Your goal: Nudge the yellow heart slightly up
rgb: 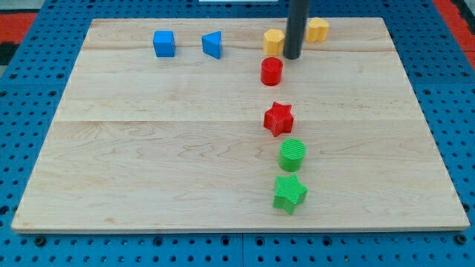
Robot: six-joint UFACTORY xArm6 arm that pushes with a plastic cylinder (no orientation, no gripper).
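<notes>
My rod came straight down from the view's top, upright and dark; my tip (292, 56) rested on the wooden board (148, 163), empty, gripping nothing, since it was only a bare rod end. The board was the largest thing in sight, lying on a blue perforated table (22, 245); I saw no readable writing or labels anywhere.

Taking my tip as the landmark: one yellow block (274, 41) sat just beside it toward the view's left, touching or nearly touching the rod, I could not tell which; another yellow block (318, 30) sat just beside it toward the view's right and slightly higher, partly hidden by the rod. The one toward the right was the heart.

The red cylinder (272, 71) lay close below my tip, slightly left; the red star (279, 119) farther below; the green cylinder (292, 155) below that; the green star (289, 193) lowest. The blue cube (164, 43) and the blue triangular block (212, 44) lay well apart to the left.
</notes>
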